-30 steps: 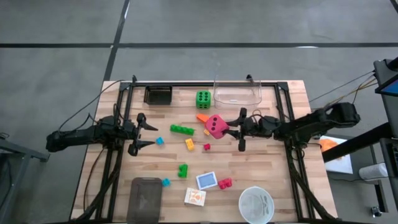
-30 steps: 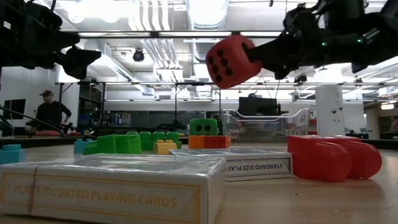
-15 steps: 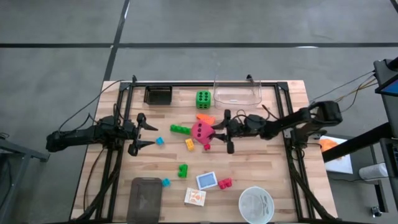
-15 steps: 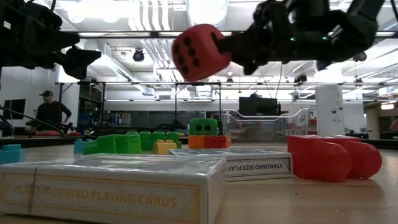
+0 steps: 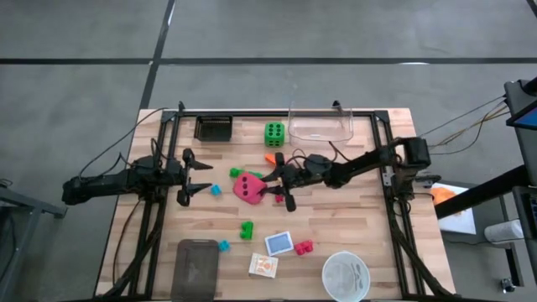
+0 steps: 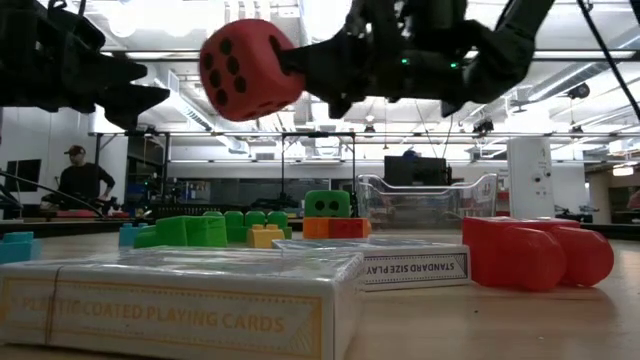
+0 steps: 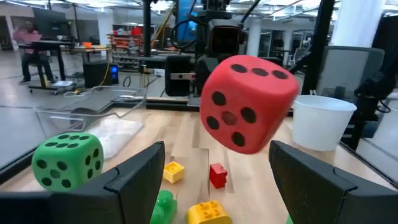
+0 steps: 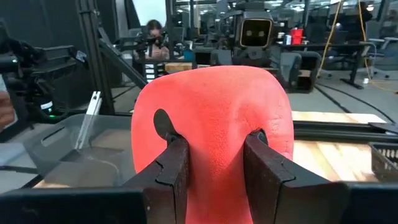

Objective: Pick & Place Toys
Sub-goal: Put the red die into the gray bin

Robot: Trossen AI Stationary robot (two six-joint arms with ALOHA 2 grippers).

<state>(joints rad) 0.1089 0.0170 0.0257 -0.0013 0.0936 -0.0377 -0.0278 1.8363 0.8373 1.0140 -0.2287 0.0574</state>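
A red die with dark dots (image 5: 249,188) hangs above the middle of the table, and my right gripper (image 5: 273,186) is shut on it. In the low view the red die (image 6: 250,68) sits high over the bricks. My left gripper (image 5: 198,178) stands open at the table's left, level, facing the die a short way off. In its wrist view the red die (image 7: 245,102) floats beyond the left gripper (image 7: 216,163). The green die (image 5: 273,132) rests on the table at the far side. Small bricks and two card packs (image 5: 279,243) lie around. My right gripper pinches the red die's soft wall between its two fingers (image 8: 171,168), at the side of the die that faces the table's right (image 8: 214,155). The fingers come level from the table's right. The soft wall is dented in between them. The die is lifted clear of the table.
A clear tub (image 5: 320,124) stands at the far edge, with a black tray (image 5: 213,127) to its left. A white bowl (image 5: 346,276) and a grey lid (image 5: 195,267) sit at the near edge. Green (image 5: 245,229), blue (image 5: 215,190) and red (image 5: 303,247) bricks lie between.
My right gripper has carried the red die toward the table's left, staying level and clear of the table, and now holds it close in front of my left gripper.
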